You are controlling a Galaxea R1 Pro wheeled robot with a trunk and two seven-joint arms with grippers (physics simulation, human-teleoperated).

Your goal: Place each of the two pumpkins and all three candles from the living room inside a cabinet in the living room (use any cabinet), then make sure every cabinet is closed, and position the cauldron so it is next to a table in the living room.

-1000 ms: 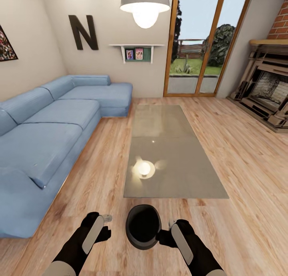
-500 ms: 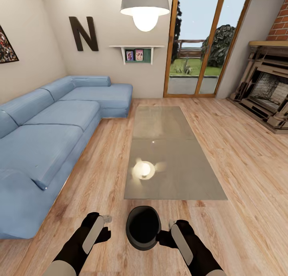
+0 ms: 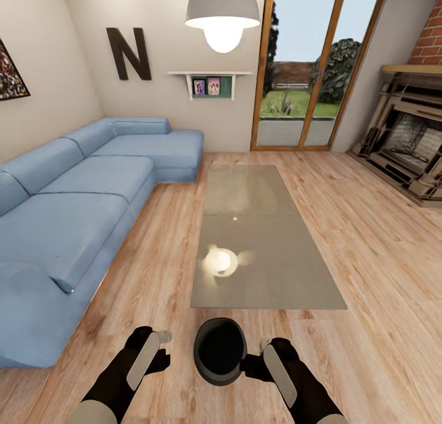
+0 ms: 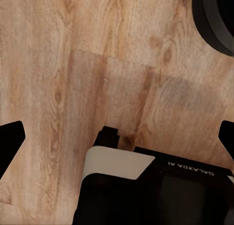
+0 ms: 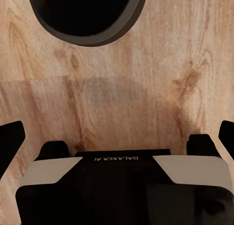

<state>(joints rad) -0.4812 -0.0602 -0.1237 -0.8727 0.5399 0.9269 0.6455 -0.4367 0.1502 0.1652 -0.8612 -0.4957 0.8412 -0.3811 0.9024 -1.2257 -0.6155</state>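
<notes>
Since a second before, the whole head view had crept forward slightly, the table's near edge sliding down; the cauldron kept its place between the arms. The blue sofa (image 3: 73,221) lay at nine o'clock, the grey coffee table (image 3: 264,258) at twelve. The black cauldron (image 3: 220,349) sat on the wood floor (image 3: 380,264) near the table's near end. Left gripper (image 4: 117,137) and right gripper (image 5: 117,137) were both spread wide, empty.

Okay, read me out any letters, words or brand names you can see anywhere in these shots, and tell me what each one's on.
"N": a big dark letter mounted on the wall above the blue sofa.
"GALAXEA AI": printed on the left gripper's body in its wrist view, shown upside down.
"GALAXEA AI": likewise on the right gripper's body, upside down.
The two small framed pictures on the wall shelf are too small to read.
</notes>
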